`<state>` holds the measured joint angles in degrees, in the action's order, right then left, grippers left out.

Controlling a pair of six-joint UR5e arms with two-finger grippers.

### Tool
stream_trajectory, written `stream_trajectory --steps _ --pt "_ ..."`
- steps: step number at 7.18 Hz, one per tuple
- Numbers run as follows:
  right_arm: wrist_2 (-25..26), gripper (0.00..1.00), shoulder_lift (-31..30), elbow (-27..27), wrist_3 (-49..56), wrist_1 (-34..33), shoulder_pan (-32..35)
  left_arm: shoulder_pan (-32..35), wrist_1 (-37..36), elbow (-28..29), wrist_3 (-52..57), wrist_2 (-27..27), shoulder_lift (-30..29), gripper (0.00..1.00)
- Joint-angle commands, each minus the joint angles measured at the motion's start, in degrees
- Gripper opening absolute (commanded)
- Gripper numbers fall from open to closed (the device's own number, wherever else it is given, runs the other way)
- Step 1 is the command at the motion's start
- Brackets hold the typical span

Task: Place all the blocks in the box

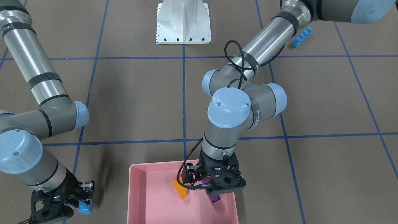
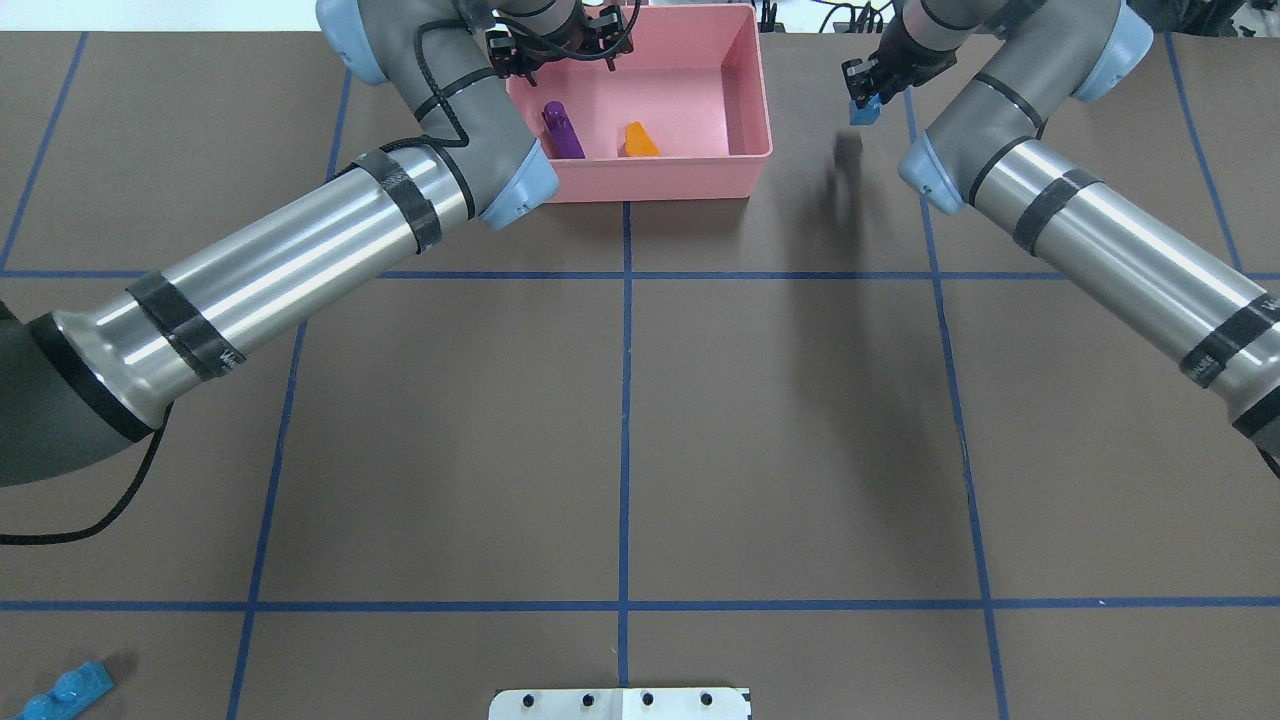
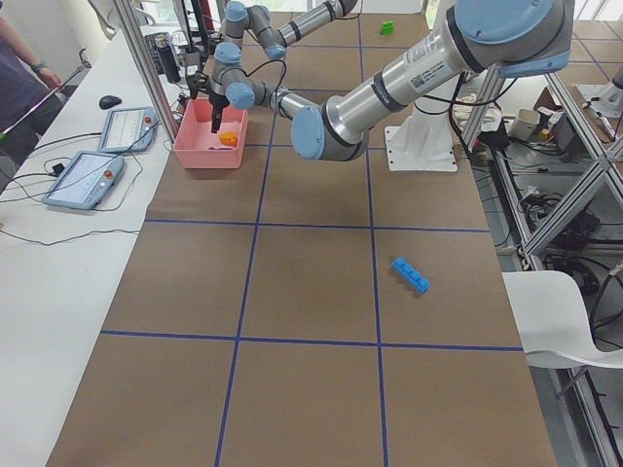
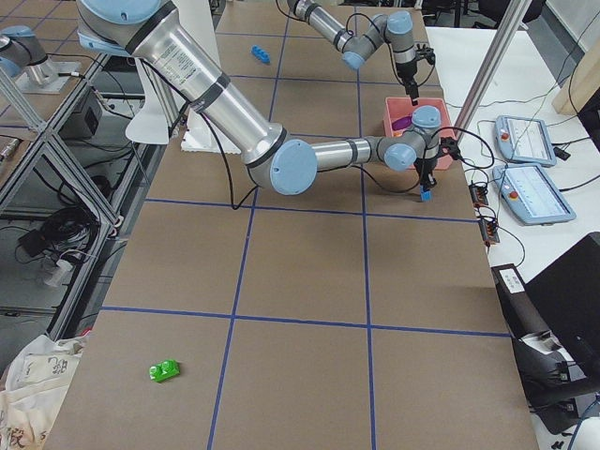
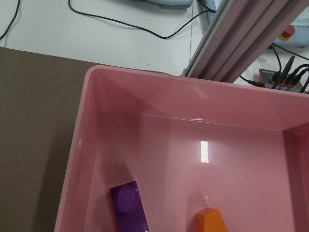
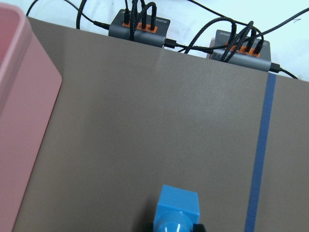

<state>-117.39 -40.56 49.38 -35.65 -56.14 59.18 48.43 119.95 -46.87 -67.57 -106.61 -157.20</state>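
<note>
- Left pincer (image 2: 556, 48) is hanging over the left end of the pink box (image 2: 752, 165), gripping nothing visible; its jaws are standing wide.
- Long light-blue block (image 2: 65, 690) is lying far back on the robot's left, well apart from the box.
- Purple block (image 2: 563, 130) and orange block (image 2: 640, 140) are resting on the box floor, near each other but apart, the purple one almost below that pincer.
- Right pincer (image 2: 866, 100) is clamping the small blue cube (image 6: 177, 207) just beside the box's right wall, seemingly lifted off the desk (image 2: 800, 420), judging by the shadow beneath.
- Carried across too low, the cube would be striking the rim and twisting out of the grip.
- With the left arm occupying the box, the right one coming in could be bumping it.
- Green block (image 4: 165, 370) is sitting at the desk's far right end, so reaching it is asking for a long stretch.
</note>
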Motion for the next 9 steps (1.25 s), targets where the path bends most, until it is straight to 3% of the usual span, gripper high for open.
stream_trajectory --steps 1,3,5,7,9 --pt "-4.6 0.0 0.0 3.0 0.2 -3.2 2.9 0.0 0.0 -0.1 0.0 -0.1 0.0 1.0" --pt "-6.1 0.0 3.0 6.4 -0.6 -9.2 3.7 0.5 -1.2 -2.8 0.3 -0.6 0.4 1.0" --pt "-6.1 0.0 6.4 6.4 -4.1 -11.2 2.9 2.6 -9.7 -7.0 1.7 -5.4 1.3 1.0" --pt "-5.1 0.0 9.5 5.7 -8.5 -11.1 0.4 4.7 -16.4 -16.9 9.4 -7.5 8.4 1.0" --pt "0.2 0.0 13.0 3.2 -10.7 -10.5 -3.8 7.2 -20.9 -29.0 17.3 -9.5 19.5 1.0"
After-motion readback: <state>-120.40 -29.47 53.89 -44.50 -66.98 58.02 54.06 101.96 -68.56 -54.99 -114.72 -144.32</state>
